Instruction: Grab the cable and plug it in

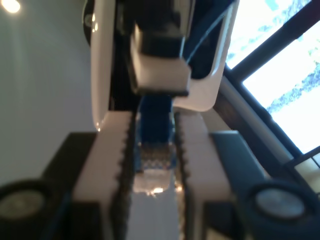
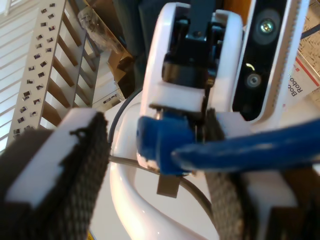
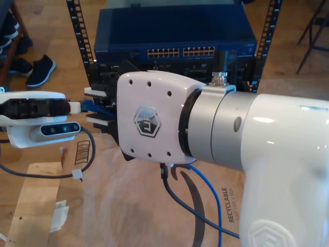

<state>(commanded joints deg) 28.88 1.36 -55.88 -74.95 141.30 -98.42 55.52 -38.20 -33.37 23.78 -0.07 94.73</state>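
Exterior view's left: my first hand point(image 3: 82, 106) points toward the view's right, clamped narrow on the plug end of the cable point(image 3: 88, 105). In the first wrist view its toothed white pads point(image 1: 102, 165) pinch the blue plug from both sides. Centre: my second hand point(image 3: 98, 107) faces it, tips just beside that plug. In the second wrist view its mesh pads point(image 2: 82, 170) stand wide, with the cable point(image 2: 250, 147) between them near one pad; can't tell if it touches. The cable then hangs down at the view's lower right. A blue network switch point(image 3: 175, 31) sits behind.
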